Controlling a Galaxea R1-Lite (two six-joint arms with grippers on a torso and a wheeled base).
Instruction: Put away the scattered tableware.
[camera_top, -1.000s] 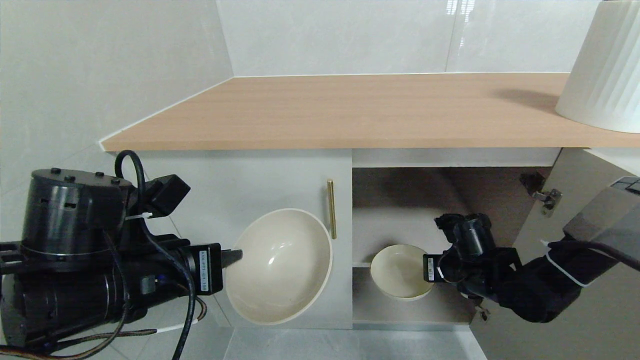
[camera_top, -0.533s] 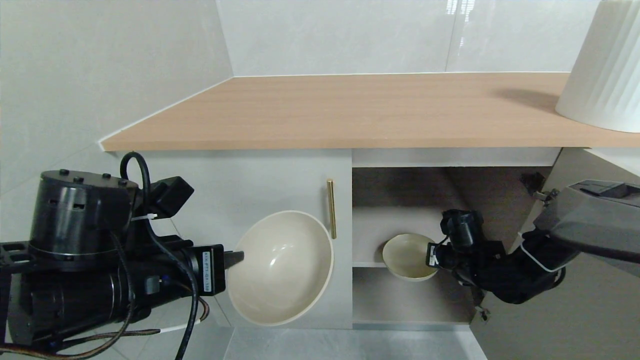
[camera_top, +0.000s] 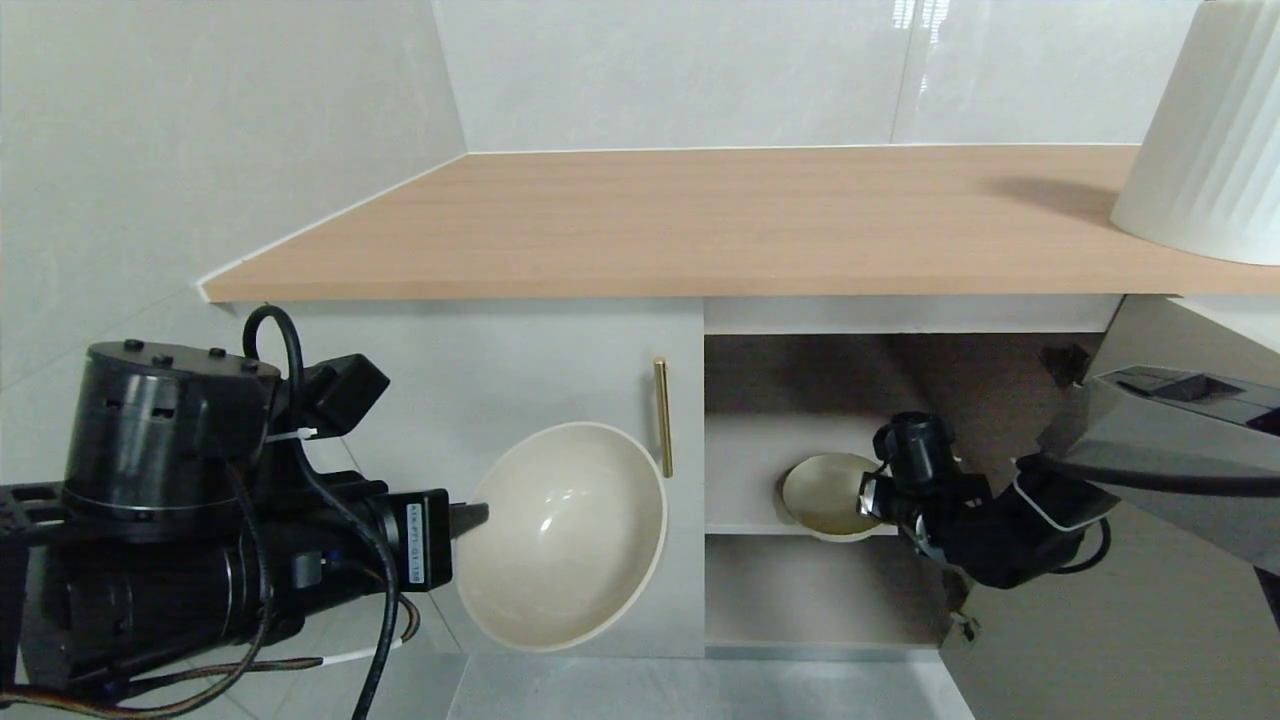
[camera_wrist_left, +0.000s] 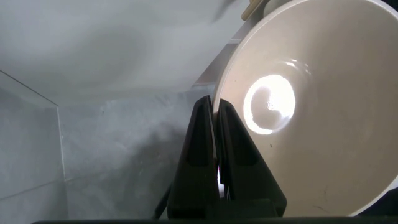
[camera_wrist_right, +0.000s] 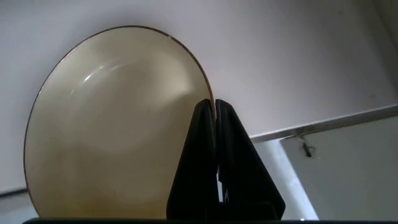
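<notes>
One long wooden countertop (camera_top: 700, 220) is stretching across the scene, with a white ribbed vessel (camera_top: 1205, 140) standing at its far right end. Beneath it a pale cabinet (camera_top: 480, 370) is showing its left door closed and its right compartment standing open, an inner shelf (camera_top: 750, 528) crossing that opening.

The large cream bowl (camera_top: 570, 540) is hanging in front of the closed door, tipped on edge with its hollow facing the head camera. The left gripper (camera_top: 470, 517) is pinching its rim from the left side, fingers clamped tight with the bowl's wall between them, as the left wrist view is also showing (camera_wrist_left: 216, 106).

The small cream bowl (camera_top: 825, 495) is sitting tilted inside the open compartment, at shelf height, its lower edge over the front of the shelf; whether it is touching the shelf cannot be told. The right gripper (camera_top: 868, 497) is gripping its right rim, fingers closed on the edge (camera_wrist_right: 215, 106).

A slim brass handle (camera_top: 661, 417) is standing upright on the closed door, just beside the large bowl's upper right rim.
</notes>
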